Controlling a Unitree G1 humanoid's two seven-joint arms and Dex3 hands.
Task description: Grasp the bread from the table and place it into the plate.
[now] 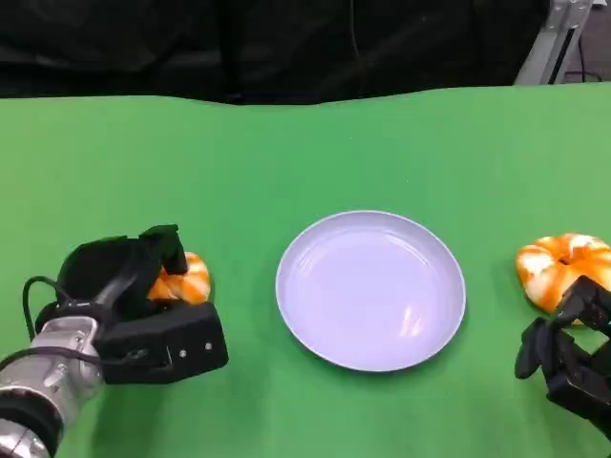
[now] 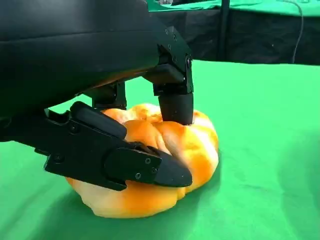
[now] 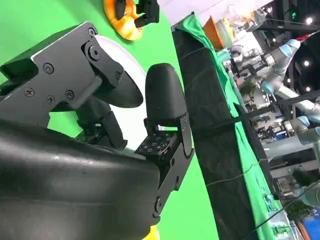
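Covering nearly everything in sight is a green table (image 1: 286, 153), with dark curtain behind it at 12 o'clock. Next in size is the pale round plate (image 1: 315, 248), sitting just right of the table's middle and holding nothing.

From the plate, the left hand (image 1: 143, 305) lies at about 9 o'clock, well apart from the rim. It comes in on a silver forearm (image 1: 38, 382) from the lower corner, and its black fingers (image 2: 175, 105) are wrapped over an orange-and-white bread roll (image 1: 186, 281). The left wrist view shows this up close: one finger presses down on top of the roll (image 2: 200, 145), another lies along its side, and the roll seems to rest on the green cloth. So that hand grips the bread, which is on the table at the plate's 9 o'clock and not in the plate.

The right hand (image 1: 563, 358) sits at about 4 o'clock from the plate, near the picture's edge. Its fingers are apart and hold nothing, as the right wrist view (image 3: 125, 115) also shows, with space between the thick black fingers.

Just beyond that hand, at the plate's 3 o'clock, lies a second roll (image 1: 563, 269), same orange with white streaks. The right hand's fingertips are just beside it; I cannot tell whether they touch it.
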